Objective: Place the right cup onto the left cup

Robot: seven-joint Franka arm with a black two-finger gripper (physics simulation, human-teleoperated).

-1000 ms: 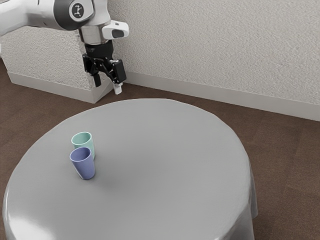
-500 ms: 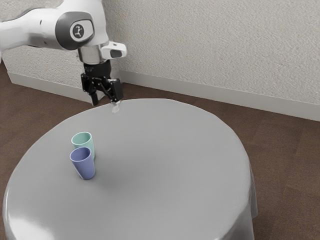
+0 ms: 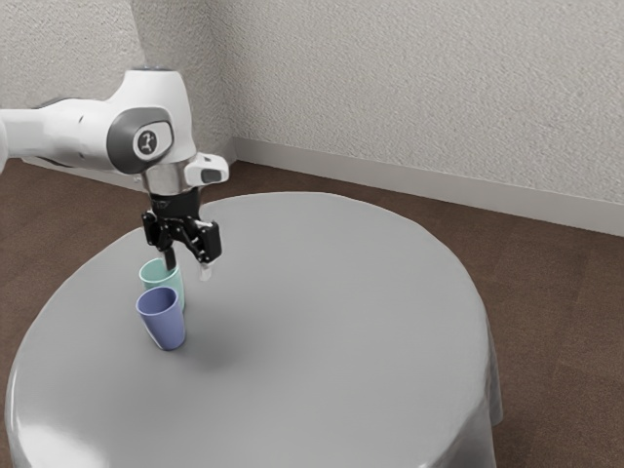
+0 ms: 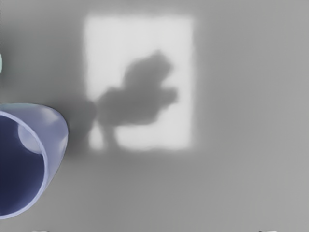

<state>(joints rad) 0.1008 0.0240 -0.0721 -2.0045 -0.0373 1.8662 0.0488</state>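
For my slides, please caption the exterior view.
Open gripper above a round gray table where a blue cup and a green cup stand close together.

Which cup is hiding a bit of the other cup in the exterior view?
The blue-purple cup: it covers part of the mint-green cup behind it.

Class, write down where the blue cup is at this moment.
In the exterior view, the blue cup is on the table, toward that view's left, in front of the green cup.
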